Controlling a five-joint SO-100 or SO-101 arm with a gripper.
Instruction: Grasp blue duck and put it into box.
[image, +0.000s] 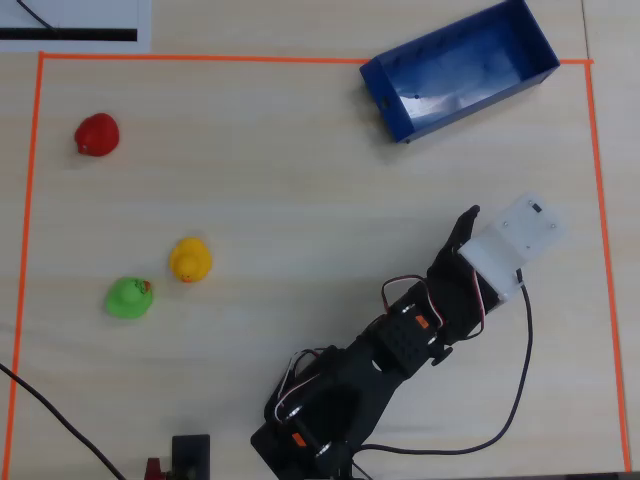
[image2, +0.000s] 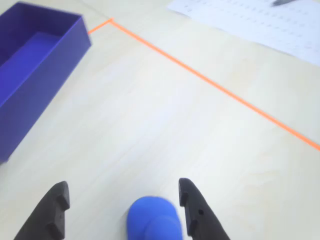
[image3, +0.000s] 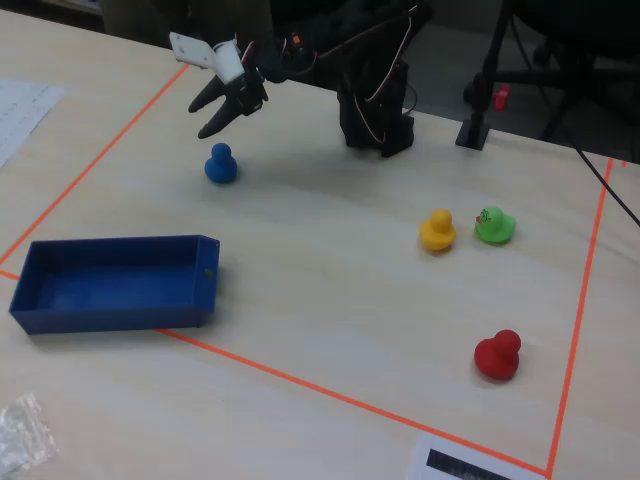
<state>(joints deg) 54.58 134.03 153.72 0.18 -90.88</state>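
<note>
The blue duck stands on the table two or more duck's lengths from the long side of the box. In the wrist view the duck lies at the bottom edge between my fingers, closer to the right finger. My gripper is open and empty, hovering above the duck and not touching it; it also shows in the wrist view. In the overhead view the arm's white wrist part hides the duck. The dark-blue box is empty and shows at upper left in the wrist view.
A red duck, a yellow duck and a green duck stand far from the arm's reach side. Orange tape frames the work area. A printed sheet lies beyond the tape.
</note>
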